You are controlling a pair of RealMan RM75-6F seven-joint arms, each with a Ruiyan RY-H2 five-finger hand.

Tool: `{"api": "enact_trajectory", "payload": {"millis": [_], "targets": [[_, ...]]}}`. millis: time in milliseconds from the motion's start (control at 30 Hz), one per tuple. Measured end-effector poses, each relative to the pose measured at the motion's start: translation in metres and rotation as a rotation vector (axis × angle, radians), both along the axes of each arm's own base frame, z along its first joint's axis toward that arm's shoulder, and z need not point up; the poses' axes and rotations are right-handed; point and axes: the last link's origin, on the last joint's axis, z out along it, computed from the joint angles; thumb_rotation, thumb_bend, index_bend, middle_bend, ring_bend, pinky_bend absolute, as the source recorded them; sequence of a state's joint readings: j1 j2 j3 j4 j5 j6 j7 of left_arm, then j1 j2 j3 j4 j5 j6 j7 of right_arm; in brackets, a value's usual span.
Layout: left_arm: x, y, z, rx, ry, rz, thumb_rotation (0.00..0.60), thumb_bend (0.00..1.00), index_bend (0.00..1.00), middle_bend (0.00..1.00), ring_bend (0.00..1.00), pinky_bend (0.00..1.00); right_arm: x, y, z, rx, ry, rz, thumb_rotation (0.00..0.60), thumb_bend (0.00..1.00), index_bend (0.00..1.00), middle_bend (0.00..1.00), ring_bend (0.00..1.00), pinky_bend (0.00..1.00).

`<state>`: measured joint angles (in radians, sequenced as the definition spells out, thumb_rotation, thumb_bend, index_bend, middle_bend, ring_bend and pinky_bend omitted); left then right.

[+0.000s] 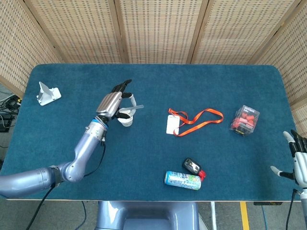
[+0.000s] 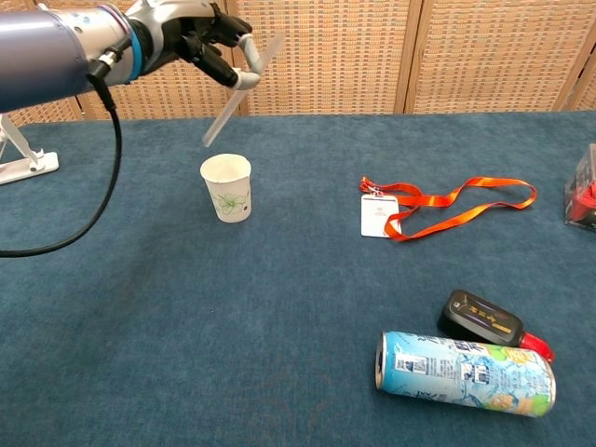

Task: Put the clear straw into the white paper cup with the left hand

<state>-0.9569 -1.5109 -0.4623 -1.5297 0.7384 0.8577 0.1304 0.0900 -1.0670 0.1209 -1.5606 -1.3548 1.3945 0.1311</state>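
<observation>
My left hand [image 2: 200, 42] [image 1: 115, 101] is raised above the table and pinches the clear straw [image 2: 237, 93] [image 1: 136, 104] between thumb and finger. The straw slants steeply, its lower end hanging just above the white paper cup [image 2: 226, 187] [image 1: 125, 120]. The cup stands upright on the blue table, with a small green print on its side. My right hand [image 1: 300, 160] shows at the bottom right corner of the head view, beyond the table's edge, fingers spread and holding nothing.
An orange lanyard with a white badge [image 2: 438, 207] lies right of the cup. A drink can [image 2: 464, 372] lies on its side near the front, with a small black bottle with a red cap behind it. A white stand [image 1: 47, 93] is far left, a box of red items [image 1: 245, 120] right.
</observation>
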Motion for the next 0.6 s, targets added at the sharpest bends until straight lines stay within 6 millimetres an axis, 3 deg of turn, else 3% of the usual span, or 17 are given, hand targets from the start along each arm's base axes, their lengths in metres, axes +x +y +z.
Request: {"api": "enact_trajectory", "payload": {"millis": [233,600], "targets": [[0.001,0.008,-0.026,-0.048,-0.101,0.018,0.6,0.39,0.67,0.0,0.0,0.01,-0.003,-0.002,-0.002,0.002,0.011,-0.013,0.6,0.04,0.04,0.0,0.0,0.0],[-0.009,0.011,-0.033,-0.08,-0.132,0.031,0.6,0.39,0.67,0.0,0.0,0.01,-0.003,-0.003,-0.002,0.0,0.016,-0.016,0.6,0.04,0.04,0.0,0.0,0.0]]}}
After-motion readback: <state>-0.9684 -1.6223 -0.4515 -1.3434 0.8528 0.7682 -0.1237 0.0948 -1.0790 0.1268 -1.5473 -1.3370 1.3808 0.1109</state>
